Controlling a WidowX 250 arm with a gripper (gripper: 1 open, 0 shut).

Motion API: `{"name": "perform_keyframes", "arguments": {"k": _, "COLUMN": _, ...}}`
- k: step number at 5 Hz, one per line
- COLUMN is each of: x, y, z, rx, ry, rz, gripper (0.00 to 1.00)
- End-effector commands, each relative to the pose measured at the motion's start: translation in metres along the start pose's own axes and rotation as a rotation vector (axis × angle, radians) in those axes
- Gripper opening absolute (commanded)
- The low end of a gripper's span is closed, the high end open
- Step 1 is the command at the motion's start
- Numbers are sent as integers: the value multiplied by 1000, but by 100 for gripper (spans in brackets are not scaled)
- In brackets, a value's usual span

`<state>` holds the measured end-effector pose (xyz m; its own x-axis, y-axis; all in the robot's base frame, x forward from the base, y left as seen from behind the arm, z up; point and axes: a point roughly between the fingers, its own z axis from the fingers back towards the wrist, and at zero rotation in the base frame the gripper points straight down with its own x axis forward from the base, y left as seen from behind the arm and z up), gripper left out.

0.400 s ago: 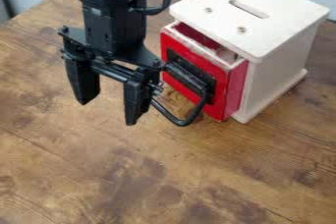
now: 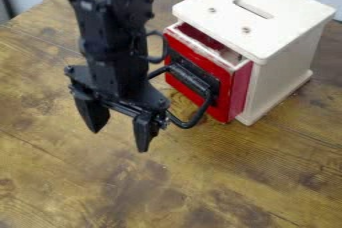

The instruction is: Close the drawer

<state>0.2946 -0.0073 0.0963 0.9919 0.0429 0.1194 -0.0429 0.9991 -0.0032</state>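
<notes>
- Broadly, a wooden surface (image 2: pixel 54 187) with dark grain, carrying everything in view and bare toward the near edge.
- Next, a black robot arm (image 2: pixel 110 32) dropping from the top left, blurred, ending low over the planks just left of the box.
- Then a cream box (image 2: pixel 287 57), a small cube with a slot in its top, set at the upper right and turned corner-on; likely angled so the front faces the arm.
- Below that top, the drawer (image 2: pixel 211 77), its red front standing out from the box body, with a shadowed gap showing above it: plainly still pulled out, not flush.
- At arm's end, the pincer (image 2: pixel 118 120), pointing down, released and spread wide, grasping nothing; two dark fingers (image 2: pixel 144 130) hanging apart, close to the drawer front, probably placed there to shove it home.
- Smallest, a black loop handle (image 2: pixel 187 115) curling off the red front toward the right finger; contact between the two too blurred to tell.
</notes>
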Motion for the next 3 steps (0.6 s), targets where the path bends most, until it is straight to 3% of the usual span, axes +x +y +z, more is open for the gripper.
{"name": "perform_keyframes", "arguments": {"k": 1, "x": 14, "y": 2, "z": 11, "rx": 9, "ry": -56, "rz": 20, "gripper": 100}}
{"name": "perform_keyframes", "arguments": {"k": 2, "x": 18, "y": 0, "z": 2, "rx": 12, "ry": -39, "rz": 33, "gripper": 100}}
{"name": "perform_keyframes", "arguments": {"k": 3, "x": 28, "y": 1, "z": 0, "rx": 3, "ry": -40, "rz": -16, "gripper": 100}}
